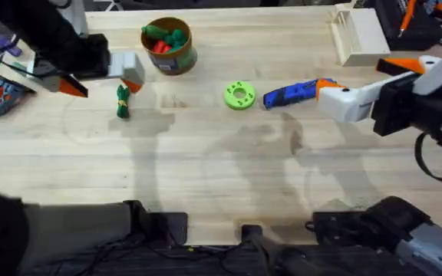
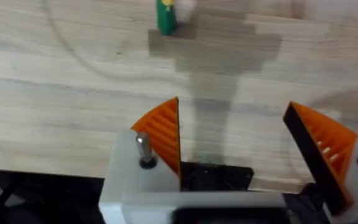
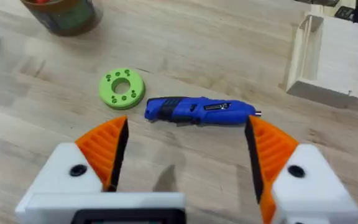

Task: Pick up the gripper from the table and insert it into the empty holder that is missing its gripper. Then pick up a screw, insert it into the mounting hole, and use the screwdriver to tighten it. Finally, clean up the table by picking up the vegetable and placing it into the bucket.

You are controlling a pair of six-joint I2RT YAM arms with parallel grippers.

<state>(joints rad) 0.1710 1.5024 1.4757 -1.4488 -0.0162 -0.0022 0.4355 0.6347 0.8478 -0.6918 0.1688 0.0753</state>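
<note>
Pale wood table (image 1: 221, 169), bare grain at centre. My left gripper (image 2: 235, 146) and right gripper (image 3: 185, 155) both stand apart, empty. Screwdriver (image 1: 291, 93) lies beside the green disc (image 1: 239, 95); vegetable (image 1: 122, 102) near the bucket (image 1: 169, 46).

Pale wooden worktop (image 1: 206, 161), grain running side to side, faint ring marks on the surface. Lime-green round disc (image 1: 239, 95) with a central hole and small holes around it, lying flat near mid-worktop. Light wooden open box (image 1: 359, 34) at the far right edge. Red and green toy pieces (image 1: 164, 39) at far centre-left.
</note>
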